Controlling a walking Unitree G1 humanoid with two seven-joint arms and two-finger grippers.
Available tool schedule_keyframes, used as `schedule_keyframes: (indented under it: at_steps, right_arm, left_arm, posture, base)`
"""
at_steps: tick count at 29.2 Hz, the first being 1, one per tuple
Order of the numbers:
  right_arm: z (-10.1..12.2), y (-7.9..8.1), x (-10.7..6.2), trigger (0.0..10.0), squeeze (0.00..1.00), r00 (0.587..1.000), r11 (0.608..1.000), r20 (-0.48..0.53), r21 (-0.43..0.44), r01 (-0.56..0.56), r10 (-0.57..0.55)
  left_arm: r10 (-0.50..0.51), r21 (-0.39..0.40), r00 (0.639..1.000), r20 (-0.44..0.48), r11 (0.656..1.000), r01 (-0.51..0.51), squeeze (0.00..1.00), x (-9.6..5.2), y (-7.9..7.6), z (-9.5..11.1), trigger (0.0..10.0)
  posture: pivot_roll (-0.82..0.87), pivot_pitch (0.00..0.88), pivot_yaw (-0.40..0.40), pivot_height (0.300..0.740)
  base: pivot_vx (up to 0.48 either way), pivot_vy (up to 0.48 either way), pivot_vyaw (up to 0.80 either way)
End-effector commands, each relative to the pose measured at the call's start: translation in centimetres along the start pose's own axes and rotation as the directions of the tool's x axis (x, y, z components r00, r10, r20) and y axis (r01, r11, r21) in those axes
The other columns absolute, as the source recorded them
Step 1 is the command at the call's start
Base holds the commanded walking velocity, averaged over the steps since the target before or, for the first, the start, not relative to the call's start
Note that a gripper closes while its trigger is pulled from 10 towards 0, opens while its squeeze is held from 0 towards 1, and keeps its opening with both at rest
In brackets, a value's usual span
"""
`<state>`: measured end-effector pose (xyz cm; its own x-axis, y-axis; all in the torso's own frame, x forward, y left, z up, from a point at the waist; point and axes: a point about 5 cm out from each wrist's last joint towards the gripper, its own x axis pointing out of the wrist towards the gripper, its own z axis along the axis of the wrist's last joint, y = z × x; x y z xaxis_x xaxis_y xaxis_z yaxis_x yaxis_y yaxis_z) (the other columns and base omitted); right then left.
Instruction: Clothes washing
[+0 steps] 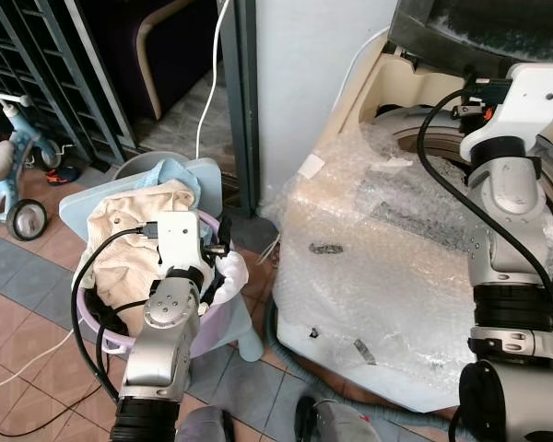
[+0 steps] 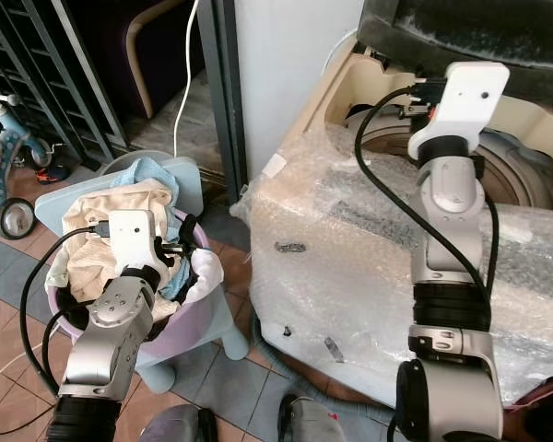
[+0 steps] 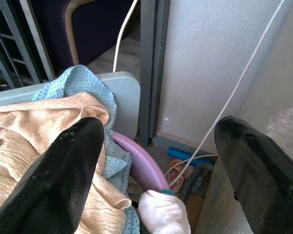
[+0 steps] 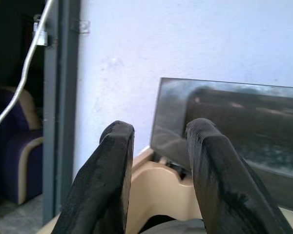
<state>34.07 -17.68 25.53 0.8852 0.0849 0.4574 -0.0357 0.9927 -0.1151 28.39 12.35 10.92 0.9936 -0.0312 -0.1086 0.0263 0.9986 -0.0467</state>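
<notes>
Laundry basket point(image 1: 120, 343) sits left of the washing machine point(image 1: 387, 304).

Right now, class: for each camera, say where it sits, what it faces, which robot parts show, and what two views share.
Left eye, head: faces down at laundry basket and washing machine; both arms show.
Right eye: same scene.
Left wrist: open left pincer over beige garment.
Right wrist: right pincer faces machine lid.
Shared: both wrists see the grey door frame.

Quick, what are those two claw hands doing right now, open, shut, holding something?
Left gripper: open, empty, over the laundry basket.
Right gripper: slightly open, empty, raised above the washing machine.
</notes>
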Motion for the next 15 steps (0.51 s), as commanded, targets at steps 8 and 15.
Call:
schedule_keyframes:
  at_steps: [8, 15]
  right_arm:
    - [-1.1, 6.0, -3.8, 10.0, 1.00, 0.977, 0.976, -0.036, 0.054, -0.209, 0.211]
    - [-0.8, 6.6, -4.4, 10.0, 1.00, 0.973, 0.973, -0.032, 0.036, -0.226, 0.227]
  left_arm:
    - [0.002, -0.028, 1.000, -0.019, 1.000, -0.003, 0.00, 0.1, 0.0, 0.0, 10.0]
    - [-0.037, -0.049, 0.999, -0.015, 0.998, 0.037, 0.00, 0.1, -0.2, 0.2, 10.0]
  posture:
    - [0.00, 0.119, 0.036, 0.740]
    - [0.00, 0.118, 0.041, 0.740]
  base:
    - [0.000, 0.213, 0.70]
    - [0.000, 0.480, 0.60]
